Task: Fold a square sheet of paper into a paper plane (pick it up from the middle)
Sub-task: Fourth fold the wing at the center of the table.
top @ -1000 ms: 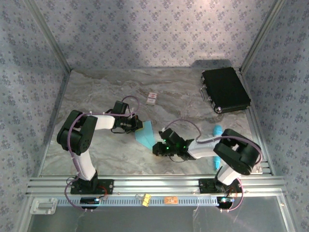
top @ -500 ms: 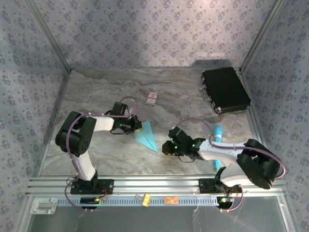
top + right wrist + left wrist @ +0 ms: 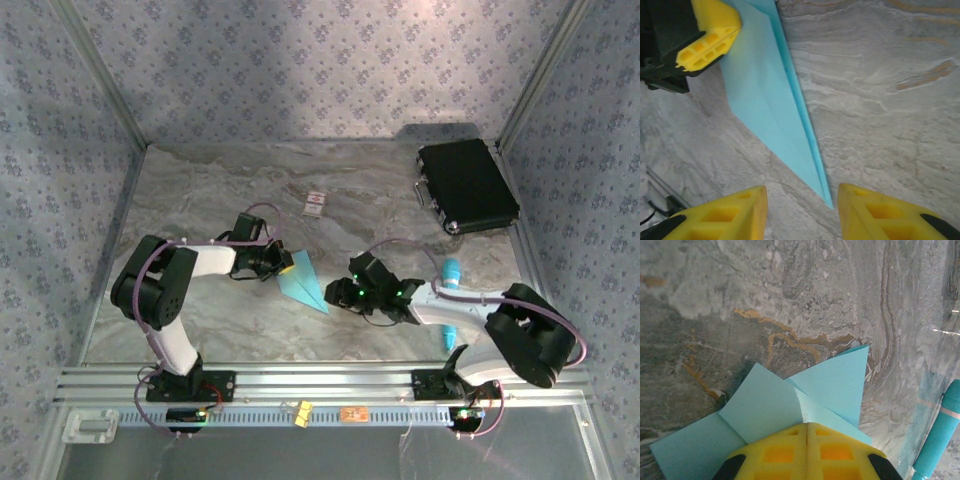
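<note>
Left gripper pinches shut the broad tail of the paper plane, at 7 o'clock of the table centre, its nose toward 5 o'clock, where the right gripper stands parted and empty: folding looks essentially finished.

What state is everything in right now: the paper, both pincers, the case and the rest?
Light-blue folded paper plane: creased into a narrow pointed dart.
Left pincer: shut on the plane's wide end.
Right pincer: open at the plane's tip, gripping nothing.
Black case: closed.
Small white card: lying flat.
Slim cyan stick: lying flat.
</note>
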You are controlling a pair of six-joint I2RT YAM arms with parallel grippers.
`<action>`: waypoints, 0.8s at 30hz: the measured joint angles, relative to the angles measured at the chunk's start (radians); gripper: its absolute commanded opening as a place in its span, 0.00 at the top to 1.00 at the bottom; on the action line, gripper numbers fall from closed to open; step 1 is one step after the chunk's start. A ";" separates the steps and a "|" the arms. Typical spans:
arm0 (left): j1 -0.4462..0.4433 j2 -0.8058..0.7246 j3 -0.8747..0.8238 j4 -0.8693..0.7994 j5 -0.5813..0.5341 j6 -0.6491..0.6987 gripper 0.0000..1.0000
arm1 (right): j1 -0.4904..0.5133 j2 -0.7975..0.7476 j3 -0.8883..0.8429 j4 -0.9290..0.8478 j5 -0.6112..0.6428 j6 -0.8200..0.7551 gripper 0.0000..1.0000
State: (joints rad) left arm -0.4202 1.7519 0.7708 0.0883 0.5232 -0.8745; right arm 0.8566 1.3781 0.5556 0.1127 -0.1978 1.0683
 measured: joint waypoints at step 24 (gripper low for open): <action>0.000 0.000 0.005 -0.009 0.000 -0.010 0.97 | 0.013 0.066 -0.031 0.053 -0.085 0.118 0.61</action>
State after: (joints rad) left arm -0.4202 1.7523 0.7761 0.0792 0.5236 -0.8845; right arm 0.8692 1.4437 0.5247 0.1658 -0.2829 1.1866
